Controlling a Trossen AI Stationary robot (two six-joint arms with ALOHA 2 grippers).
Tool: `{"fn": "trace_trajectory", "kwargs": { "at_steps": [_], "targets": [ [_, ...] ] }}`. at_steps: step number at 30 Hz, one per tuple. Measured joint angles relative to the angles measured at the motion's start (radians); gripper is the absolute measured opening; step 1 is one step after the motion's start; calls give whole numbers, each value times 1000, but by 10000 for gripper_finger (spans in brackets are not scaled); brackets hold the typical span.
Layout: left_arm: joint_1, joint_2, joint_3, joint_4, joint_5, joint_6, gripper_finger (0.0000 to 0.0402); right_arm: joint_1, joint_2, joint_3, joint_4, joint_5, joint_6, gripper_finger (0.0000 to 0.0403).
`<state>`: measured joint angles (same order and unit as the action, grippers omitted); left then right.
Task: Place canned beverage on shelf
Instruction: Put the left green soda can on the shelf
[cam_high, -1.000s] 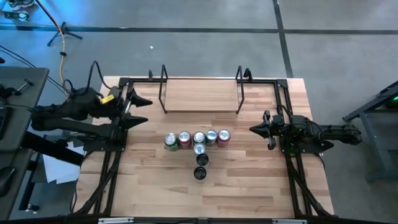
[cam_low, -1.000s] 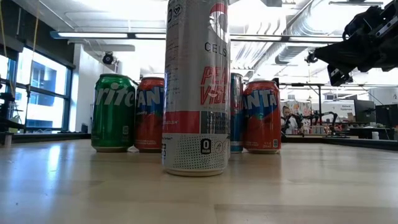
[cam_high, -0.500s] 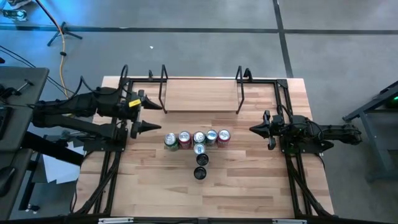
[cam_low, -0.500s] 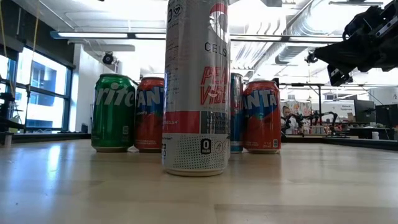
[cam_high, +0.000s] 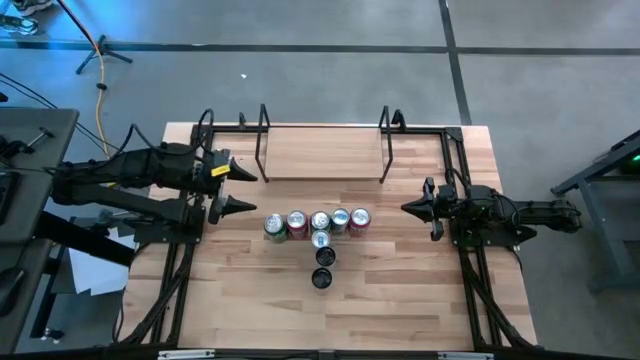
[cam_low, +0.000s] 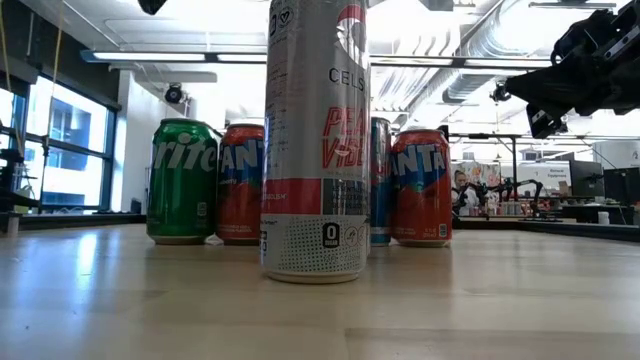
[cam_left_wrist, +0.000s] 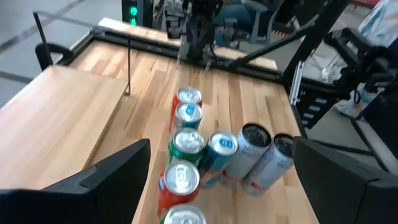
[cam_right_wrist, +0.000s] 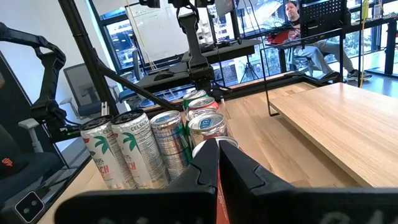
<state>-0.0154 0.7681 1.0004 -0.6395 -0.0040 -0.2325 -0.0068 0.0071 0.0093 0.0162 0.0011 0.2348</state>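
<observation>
The left gripper (cam_high: 232, 189) hovers above the desk (cam_high: 400, 300) with its jaws spread wide and empty, near the left end of the row of cans (cam_high: 317, 222). The cans stand on the desk, in front of the shelf (cam_high: 322, 152). The right gripper (cam_high: 418, 209) waits beside the row's right end, jaws closed on nothing.

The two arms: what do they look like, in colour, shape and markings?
Both arms are dark and slender. The left gripper has two pointed black fingers and a yellow tag beside them. The right gripper is all black, tapering to a point. Black cables run along the left arm.
</observation>
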Motion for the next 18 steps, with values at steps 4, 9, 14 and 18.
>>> {"fn": "trace_trajectory", "kwargs": {
  "at_steps": [4, 9, 14, 18],
  "targets": [
    [0, 0, 0, -60, 0, 0, 349, 0, 0, 0, 0, 0, 0, 0],
    [0, 0, 0, -147, 0, 0, 349, 0, 0, 0, 0, 0, 0, 0],
    [0, 0, -18, -170, 6, 7, 349, 0, 0, 0, 0, 0, 0, 0],
    [0, -1, -59, -143, 36, 26, 349, 0, 0, 0, 0, 0, 0, 0]
  ]
}}
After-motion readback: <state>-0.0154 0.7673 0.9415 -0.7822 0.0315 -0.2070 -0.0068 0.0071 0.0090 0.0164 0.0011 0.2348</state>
